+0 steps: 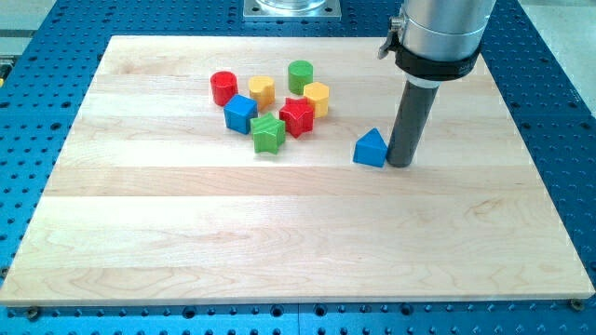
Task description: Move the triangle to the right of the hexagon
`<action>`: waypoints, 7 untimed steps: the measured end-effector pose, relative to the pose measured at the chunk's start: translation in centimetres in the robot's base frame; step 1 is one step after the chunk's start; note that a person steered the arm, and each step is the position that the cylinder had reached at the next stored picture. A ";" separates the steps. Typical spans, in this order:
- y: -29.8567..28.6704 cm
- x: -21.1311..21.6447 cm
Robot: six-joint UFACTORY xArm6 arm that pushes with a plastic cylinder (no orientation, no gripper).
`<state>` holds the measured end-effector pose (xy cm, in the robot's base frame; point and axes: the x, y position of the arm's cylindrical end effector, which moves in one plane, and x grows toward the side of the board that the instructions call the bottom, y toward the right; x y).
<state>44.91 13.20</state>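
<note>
The blue triangle (pixel 370 148) lies right of the board's middle, apart from the other blocks. My tip (pixel 400 164) rests on the board just to the triangle's right, touching it or nearly so. A yellow hexagon-like block (pixel 317 97) sits up and to the left of the triangle, at the right edge of a cluster. A second yellow block (pixel 262 90) lies further left in that cluster; I cannot make out its exact shape.
The cluster at the view's upper left also holds a red cylinder (pixel 223 87), a green cylinder (pixel 300 75), a blue cube (pixel 240 113), a red star (pixel 297 116) and a green star (pixel 267 133). The wooden board (pixel 298 242) ends at a blue perforated table.
</note>
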 end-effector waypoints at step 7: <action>0.0 -6.9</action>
<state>37.97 13.23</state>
